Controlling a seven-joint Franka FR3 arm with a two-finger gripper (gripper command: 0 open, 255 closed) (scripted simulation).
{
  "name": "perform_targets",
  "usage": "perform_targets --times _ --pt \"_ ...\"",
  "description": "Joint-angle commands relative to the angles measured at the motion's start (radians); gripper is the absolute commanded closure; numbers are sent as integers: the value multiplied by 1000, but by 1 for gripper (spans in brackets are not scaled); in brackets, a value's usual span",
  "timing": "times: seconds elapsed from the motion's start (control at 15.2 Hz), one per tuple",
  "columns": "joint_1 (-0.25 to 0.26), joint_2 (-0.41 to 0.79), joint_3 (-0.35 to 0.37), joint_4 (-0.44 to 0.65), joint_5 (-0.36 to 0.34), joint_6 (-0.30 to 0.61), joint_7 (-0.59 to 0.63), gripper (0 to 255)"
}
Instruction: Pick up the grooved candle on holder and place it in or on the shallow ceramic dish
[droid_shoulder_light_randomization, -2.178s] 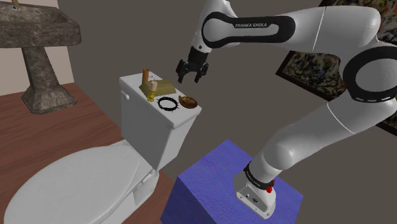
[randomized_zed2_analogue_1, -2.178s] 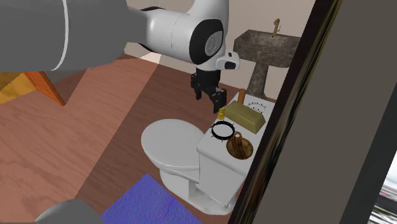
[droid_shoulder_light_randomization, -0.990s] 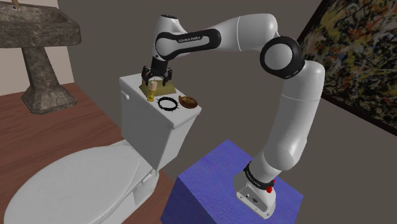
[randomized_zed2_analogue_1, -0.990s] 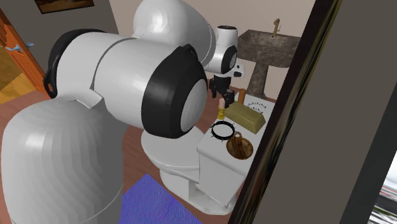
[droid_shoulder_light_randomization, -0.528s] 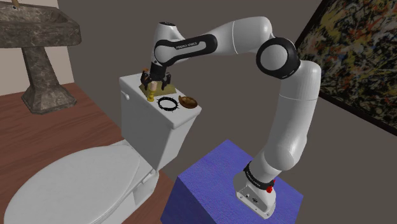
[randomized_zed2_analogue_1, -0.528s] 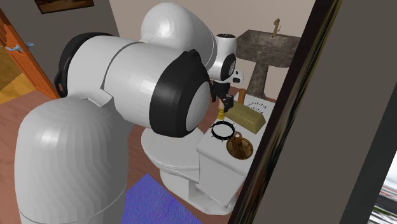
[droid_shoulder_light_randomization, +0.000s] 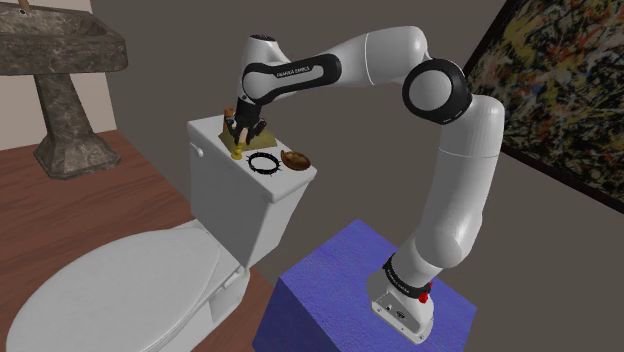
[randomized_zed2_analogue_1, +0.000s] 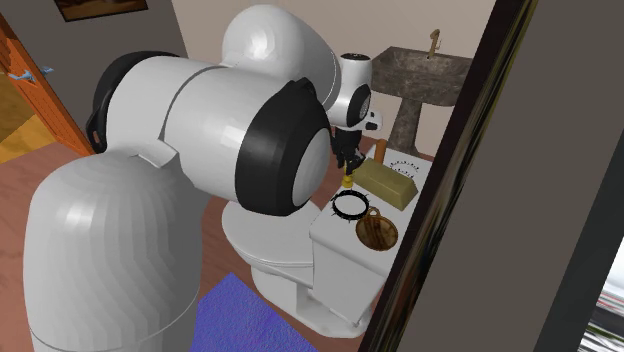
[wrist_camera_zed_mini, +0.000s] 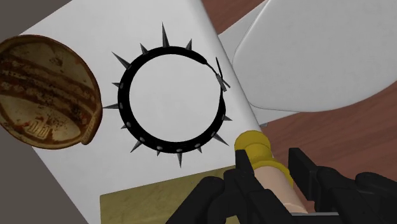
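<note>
Grasp step: the gripper (wrist_camera_zed_mini: 275, 170) looks clamped on the grooved candle (wrist_camera_zed_mini: 256, 146) just beside the spiked ring (wrist_camera_zed_mini: 125, 105), so next probably comes a straight lift, then a carry across that ring to the dish (wrist_camera_zed_mini: 44, 89) beyond it.

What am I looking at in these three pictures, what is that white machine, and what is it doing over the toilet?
It is a white robot arm standing on a blue box in a simulated bathroom. One picture looks from beside its base. Another is from elsewhere in the room, with the arm close in front. The third comes from a camera on its hand. Its black two-finger gripper reaches down to the white toilet tank lid. On the lid lie a black spiked ring, a brown patterned shallow dish and an olive block. The gripper is closed on a pale candle on a yellow holder.
</note>
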Motion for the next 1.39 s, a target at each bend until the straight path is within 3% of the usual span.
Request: perform_targets --times 0.0,0.4,1.32 --pt "0 0 0 0 0 0 0 255" --pt "0 0 0 0 0 0 0 255" --pt "-4 -65 8 97 19 -161 -12 255"
